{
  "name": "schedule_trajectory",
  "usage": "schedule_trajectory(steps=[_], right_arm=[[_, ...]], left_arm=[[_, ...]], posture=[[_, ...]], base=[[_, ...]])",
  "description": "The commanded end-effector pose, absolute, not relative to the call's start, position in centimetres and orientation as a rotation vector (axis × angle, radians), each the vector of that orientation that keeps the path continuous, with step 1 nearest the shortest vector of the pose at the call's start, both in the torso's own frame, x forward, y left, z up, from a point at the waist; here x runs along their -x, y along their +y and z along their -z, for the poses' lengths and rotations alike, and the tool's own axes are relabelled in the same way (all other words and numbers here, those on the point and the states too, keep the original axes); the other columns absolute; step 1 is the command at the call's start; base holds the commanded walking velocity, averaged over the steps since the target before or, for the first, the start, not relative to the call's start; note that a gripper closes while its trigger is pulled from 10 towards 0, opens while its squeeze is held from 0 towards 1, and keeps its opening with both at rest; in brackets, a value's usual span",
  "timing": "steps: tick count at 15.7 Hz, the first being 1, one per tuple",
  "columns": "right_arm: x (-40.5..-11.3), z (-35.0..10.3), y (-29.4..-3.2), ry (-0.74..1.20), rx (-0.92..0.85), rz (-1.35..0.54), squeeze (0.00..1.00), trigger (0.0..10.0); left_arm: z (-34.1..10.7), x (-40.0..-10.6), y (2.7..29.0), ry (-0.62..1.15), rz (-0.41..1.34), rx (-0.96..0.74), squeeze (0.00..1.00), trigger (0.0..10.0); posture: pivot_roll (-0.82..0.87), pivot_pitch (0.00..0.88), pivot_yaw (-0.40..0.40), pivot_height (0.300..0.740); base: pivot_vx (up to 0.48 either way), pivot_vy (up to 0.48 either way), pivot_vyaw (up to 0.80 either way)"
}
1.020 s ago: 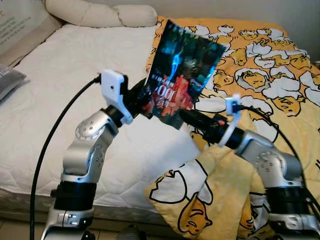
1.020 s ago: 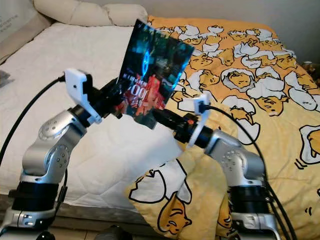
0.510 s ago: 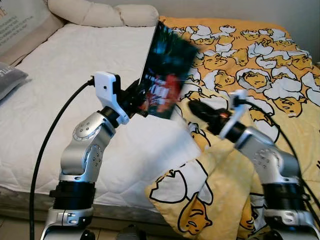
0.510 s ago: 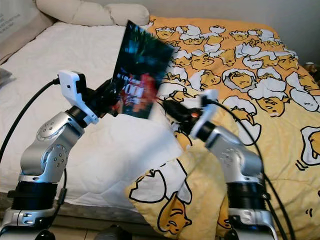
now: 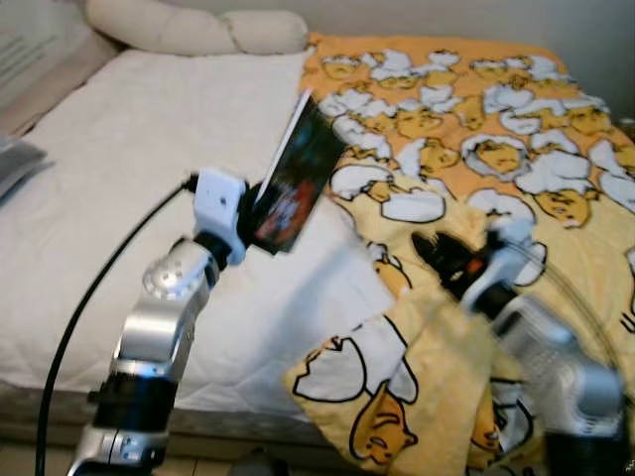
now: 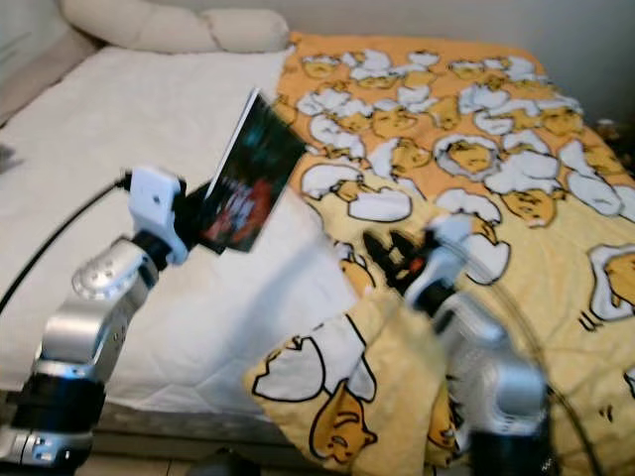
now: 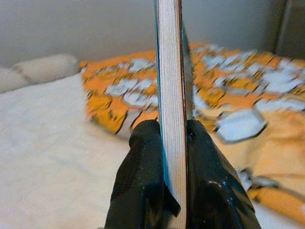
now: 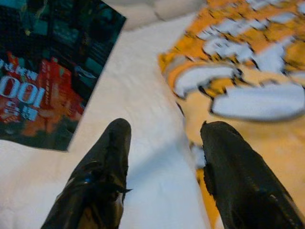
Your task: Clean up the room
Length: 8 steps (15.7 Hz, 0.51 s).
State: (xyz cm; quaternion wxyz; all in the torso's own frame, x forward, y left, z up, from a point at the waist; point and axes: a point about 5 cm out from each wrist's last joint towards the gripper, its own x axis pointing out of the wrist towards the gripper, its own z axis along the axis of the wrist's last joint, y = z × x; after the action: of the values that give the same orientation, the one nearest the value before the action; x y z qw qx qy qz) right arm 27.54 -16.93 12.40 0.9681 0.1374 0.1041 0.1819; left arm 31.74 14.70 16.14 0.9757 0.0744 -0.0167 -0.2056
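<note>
A book (image 5: 296,177) with a dark cover in blue and red is held upright above the white mattress (image 5: 149,149). My left gripper (image 5: 260,203) is shut on its lower edge; in the left wrist view the two black fingers (image 7: 143,176) clamp the book (image 7: 170,95) edge-on. My right gripper (image 5: 437,254) is open and holds nothing, hovering over the yellow duvet (image 5: 496,129) to the right of the book. In the right wrist view its open fingers (image 8: 107,157) point past the book, at the bed to the right of it.
The yellow duvet with a white cartoon print covers the bed's right half and hangs over the front edge (image 5: 397,397). Cream pillows (image 5: 189,28) lie at the head. A grey cushion (image 5: 15,159) lies at the left edge.
My right gripper has let go of the book and drawn back to the right and down. The left gripper has turned the book more edge-on and lowered it slightly.
</note>
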Motion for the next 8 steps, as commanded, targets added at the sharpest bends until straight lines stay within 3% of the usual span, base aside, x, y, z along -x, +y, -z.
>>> schedule_trajectory(steps=[1,3,8], right_arm=[[-27.5,-12.7,-16.7,0.208,-0.250,-0.348,0.00,10.0],[-26.9,-11.5,-16.3,0.239,-0.181,-0.217,0.00,10.0],[-26.4,-10.9,-16.6,0.212,0.014,-0.112,0.00,10.0]], left_arm=[[-16.6,-31.8,14.7,-0.056,0.393,-0.179,0.00,10.0],[-15.5,-31.3,15.1,-0.044,0.333,-0.234,0.00,10.0],[-14.4,-30.2,15.4,-0.006,0.287,-0.219,0.00,10.0]], posture=[[0.01,0.000,0.046,0.740],[0.00,0.000,0.046,0.740],[0.00,0.000,0.046,0.740]], base=[[0.000,0.000,0.00],[0.000,0.000,0.00],[0.000,0.293,0.00]])
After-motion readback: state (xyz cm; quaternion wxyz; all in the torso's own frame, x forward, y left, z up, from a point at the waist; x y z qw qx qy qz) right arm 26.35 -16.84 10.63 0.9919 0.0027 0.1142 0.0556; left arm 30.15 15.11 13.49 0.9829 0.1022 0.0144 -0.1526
